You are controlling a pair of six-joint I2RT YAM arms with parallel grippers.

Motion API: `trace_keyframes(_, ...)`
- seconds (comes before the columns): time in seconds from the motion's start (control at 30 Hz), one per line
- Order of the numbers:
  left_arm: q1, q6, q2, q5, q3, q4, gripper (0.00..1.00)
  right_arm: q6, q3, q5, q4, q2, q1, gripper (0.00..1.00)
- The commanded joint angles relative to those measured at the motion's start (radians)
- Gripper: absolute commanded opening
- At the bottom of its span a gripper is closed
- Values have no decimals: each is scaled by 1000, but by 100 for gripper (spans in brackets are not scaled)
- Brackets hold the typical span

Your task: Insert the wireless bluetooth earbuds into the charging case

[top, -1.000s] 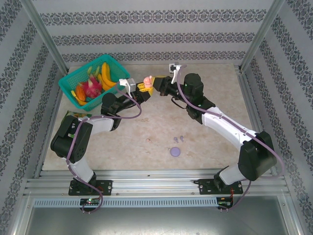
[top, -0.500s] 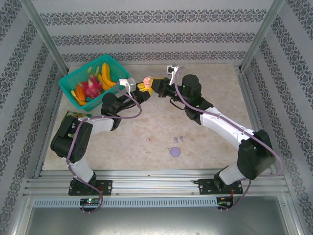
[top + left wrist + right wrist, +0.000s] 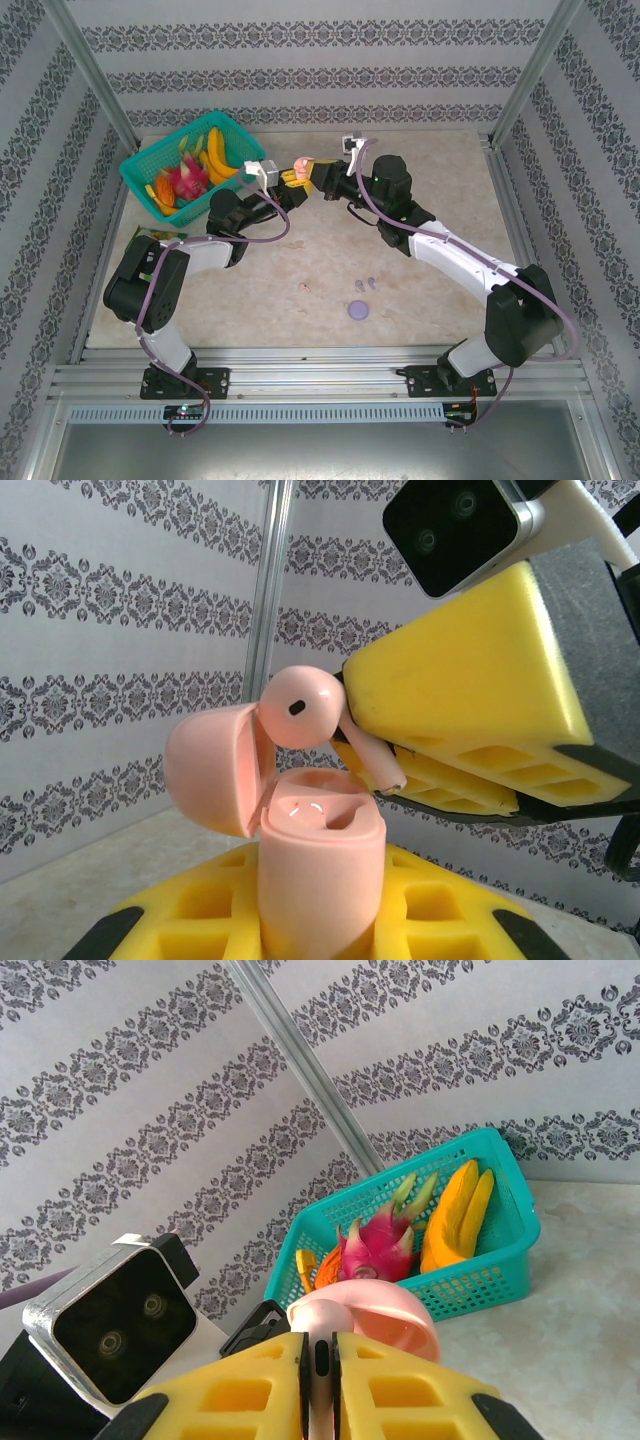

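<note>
My left gripper (image 3: 289, 178) (image 3: 320, 910) is shut on the pale pink charging case (image 3: 320, 860) (image 3: 303, 164), held upright above the table with its lid (image 3: 210, 770) hinged open to the left. Both sockets look empty. My right gripper (image 3: 322, 179) (image 3: 320, 1360) is shut on the stem of a pink earbud (image 3: 300, 706) (image 3: 312, 1316), which hangs just above the open case without touching it. The lilac earbuds (image 3: 368, 284) and a closed lilac case (image 3: 358, 309) lie on the table.
A teal basket (image 3: 140, 172) (image 3: 500, 1250) of toy fruit stands at the back left. A small pinkish bit (image 3: 305, 288) lies near the table's middle. A green packet (image 3: 150, 235) lies under the left arm. Patterned walls and metal posts enclose the table.
My right gripper has barely moved the pink earbud, still held at the open case. The left gripper and case have barely moved.
</note>
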Motion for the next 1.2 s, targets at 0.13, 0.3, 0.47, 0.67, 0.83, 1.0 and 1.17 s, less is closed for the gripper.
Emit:
trace_keyframes(0.13,-20,-13,-14,15,25,43,0,6,3,13,42,6,4,14)
trace_keyframes(0.3,-20,-15,-12,17,27,41,0,5,4,16,49,4,4,14)
trace_keyframes(0.47,-21,-15,-11,16,29,40,0,5,2,17,53,0,4,14)
trace_keyframes(0.67,-23,-14,-8,20,34,33,0,6,-4,24,66,0,3,13)
trace_keyframes(0.83,-23,-15,-1,17,33,37,0,3,-9,16,78,-14,4,13)
trace_keyframes(1.0,-22,-20,2,17,36,36,0,-9,-27,33,84,-30,6,13)
trace_keyframes(1.17,-22,-22,0,20,41,35,0,-12,-45,46,91,-27,4,13)
